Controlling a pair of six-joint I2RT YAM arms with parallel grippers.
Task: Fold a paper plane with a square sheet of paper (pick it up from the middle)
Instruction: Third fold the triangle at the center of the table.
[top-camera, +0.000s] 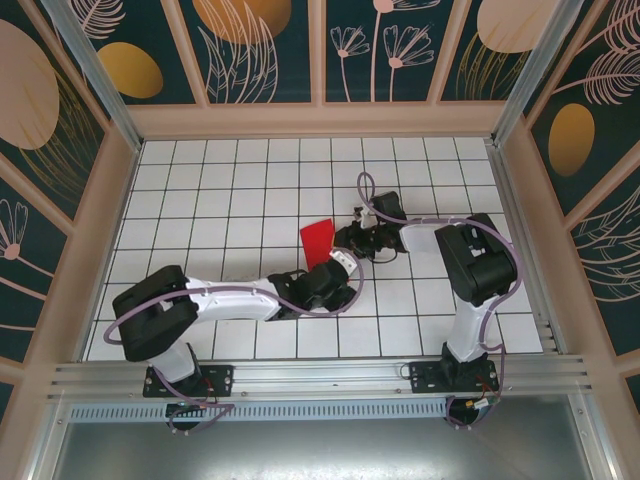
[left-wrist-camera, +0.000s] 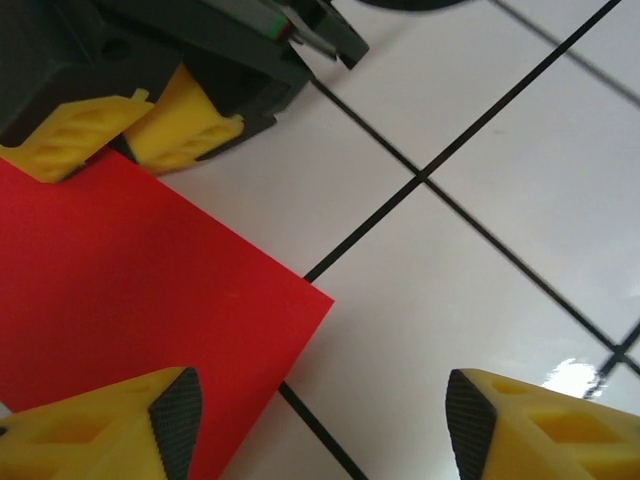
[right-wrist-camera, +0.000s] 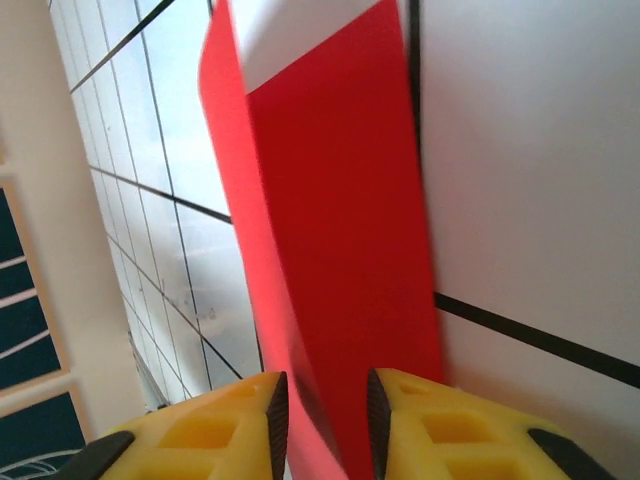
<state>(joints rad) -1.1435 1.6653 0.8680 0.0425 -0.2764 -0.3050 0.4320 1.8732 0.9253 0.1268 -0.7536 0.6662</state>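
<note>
About to pinch the folded red paper (right-wrist-camera: 340, 250), right gripper (right-wrist-camera: 322, 425) closing, left gripper (left-wrist-camera: 322, 425) open over its corner.

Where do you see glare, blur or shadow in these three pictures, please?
Left wrist view: a bright glare spot on the white table at lower right, the red paper crisp. Right wrist view: the paper is soft near the right gripper, and the table at left looks washed out. Top view: even light, only a faint shadow under the left arm.
</note>
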